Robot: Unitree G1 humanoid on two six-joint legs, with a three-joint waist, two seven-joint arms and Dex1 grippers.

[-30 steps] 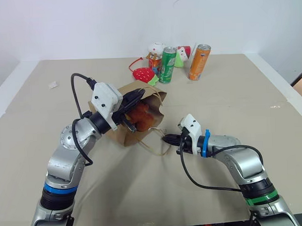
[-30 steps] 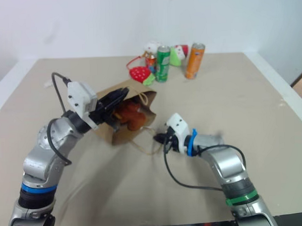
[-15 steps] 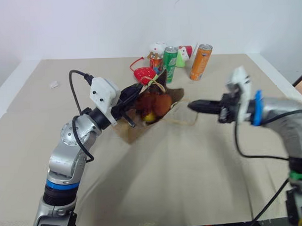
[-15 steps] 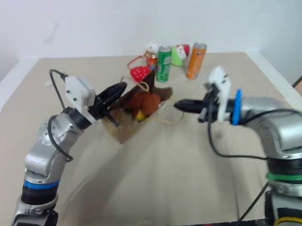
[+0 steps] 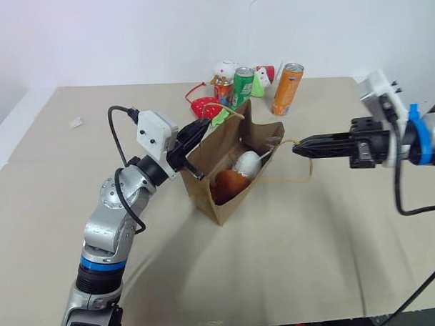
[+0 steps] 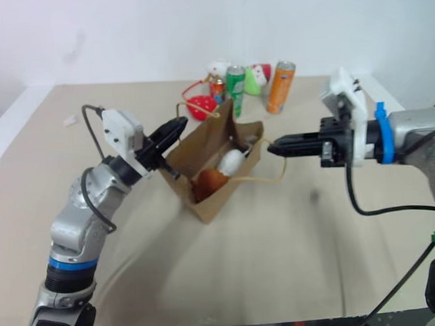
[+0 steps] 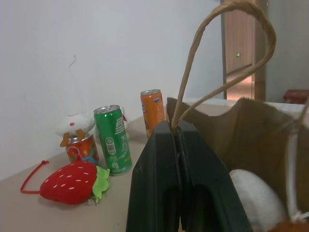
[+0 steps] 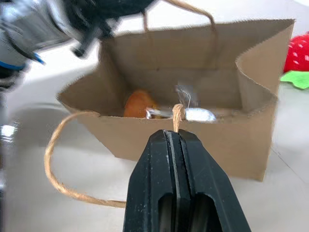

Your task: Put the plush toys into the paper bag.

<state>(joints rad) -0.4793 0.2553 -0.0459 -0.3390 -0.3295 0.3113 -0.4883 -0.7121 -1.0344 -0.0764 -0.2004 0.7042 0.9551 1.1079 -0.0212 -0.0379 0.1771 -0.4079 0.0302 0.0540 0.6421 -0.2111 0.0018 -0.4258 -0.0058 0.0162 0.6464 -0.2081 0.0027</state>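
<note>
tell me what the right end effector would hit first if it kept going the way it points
Most likely the paper bag: the right end effector, shut on the bag's near handle cord, points straight at its near wall, as the right wrist view shows.

Both plush toys [image 5: 236, 175] lie in the paper bag [image 5: 222, 206], cans [image 5: 286, 89] behind.

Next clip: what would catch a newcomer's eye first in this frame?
The brown paper bag standing open mid-table, stretched between the two arms: the left gripper is shut on its rim at one cord handle, and the right gripper is shut on the other handle. Inside lie the two plush toys, one white and one reddish-brown. Behind the bag, three drink cans and a red strawberry plush cluster at the table's far edge.
</note>
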